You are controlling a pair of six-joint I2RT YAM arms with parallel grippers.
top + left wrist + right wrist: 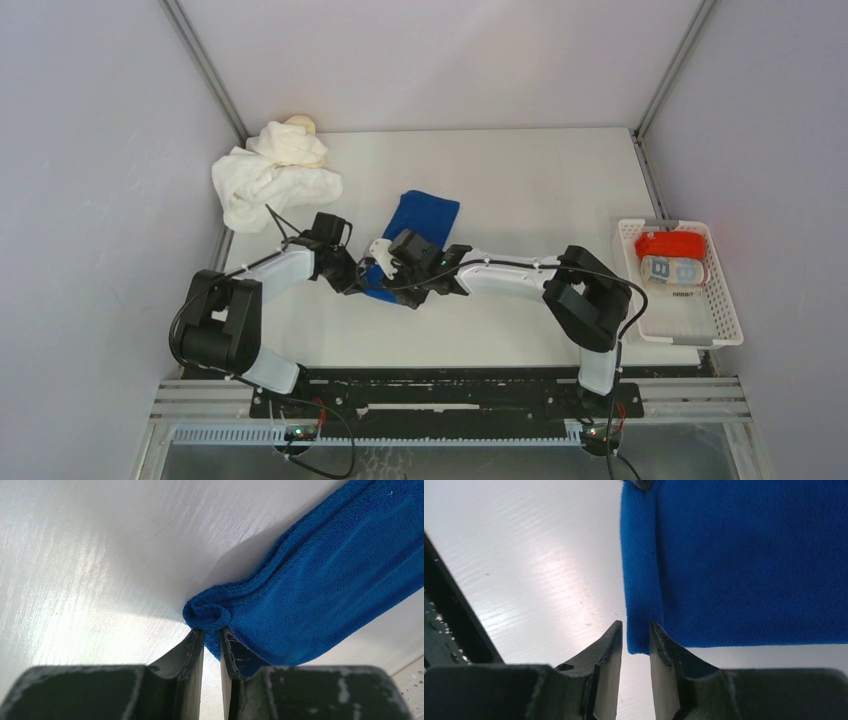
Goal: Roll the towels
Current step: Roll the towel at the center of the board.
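Status: the task is partly complete. Two rolled towels, the red towel (672, 243) and the light-blue patterned towel (672, 270), lie in the white basket (725, 310) at the right of the top view. A loose heap made up of the white towel (262, 185) and the cream towel (290, 143) sits unrolled at the upper left of the counter (540, 180).

Item in work: the blue towel (425, 215) lies at the centre of the counter, folded into a flat strip, with no roll formed apart from one curled corner. It is soft terry with a stitched hem.

The left claw (211, 632) is closed to a narrow slit and pinches the bunched, curled near corner. The right claw (636, 630) is slightly open and still closing just above the opposite near corner, which it does not yet grip.

Remaining: roll the blue strip, then the heap.
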